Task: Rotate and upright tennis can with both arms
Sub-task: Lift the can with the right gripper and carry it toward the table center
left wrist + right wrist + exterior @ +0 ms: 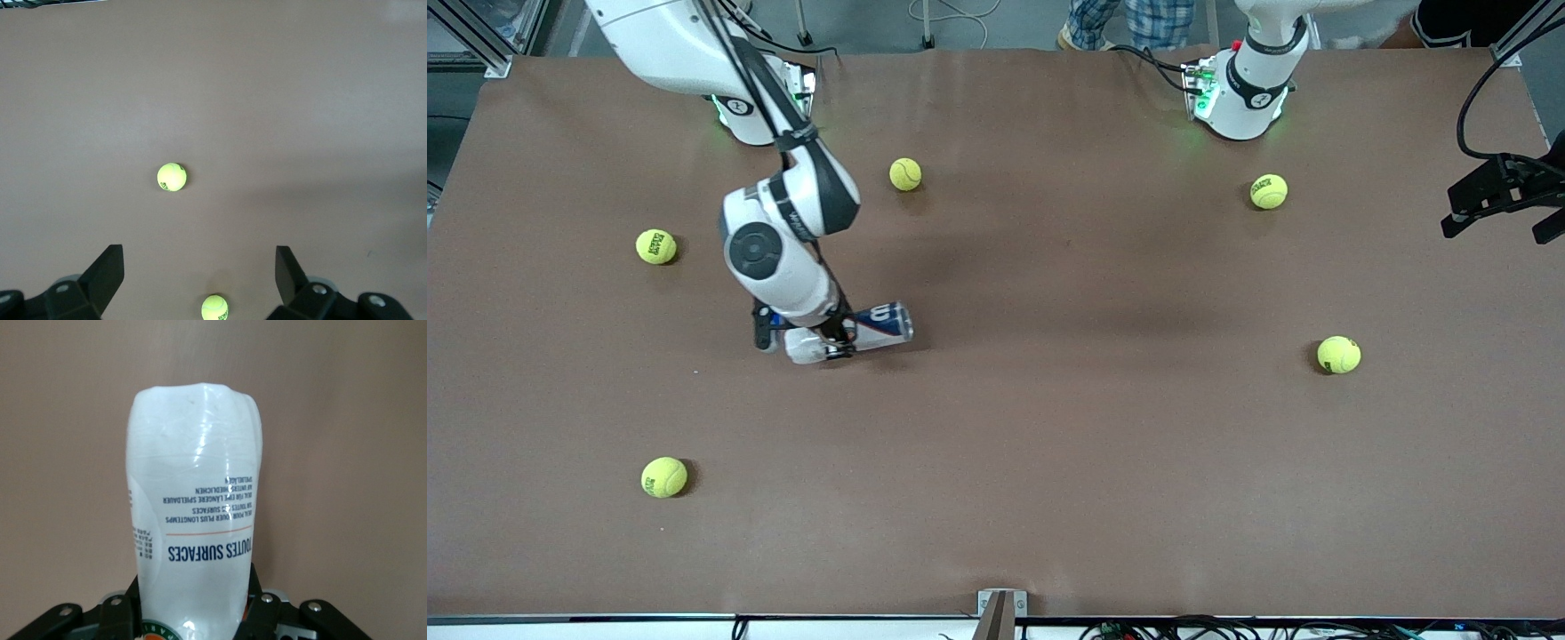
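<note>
Lowest in frame, a stray tennis ball (663,476) sits nearer the camera than the tennis can (854,331), which is held on its side above the table (1049,444), long axis toward my left arm's end. My right gripper (831,342) clamps its white end; my left gripper (200,273) waits spread open, well apart from the can.

I see bare table (1103,427) around the can (871,327); the nearest ball (905,174) lies well apart, blocking nothing.

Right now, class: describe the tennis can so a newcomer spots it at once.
Follow the right arm from its base to the right gripper, low over the brown table. Its jaws grip the tennis can, lying on its side. It is the only cylinder, white and navy, among yellow balls.
</note>
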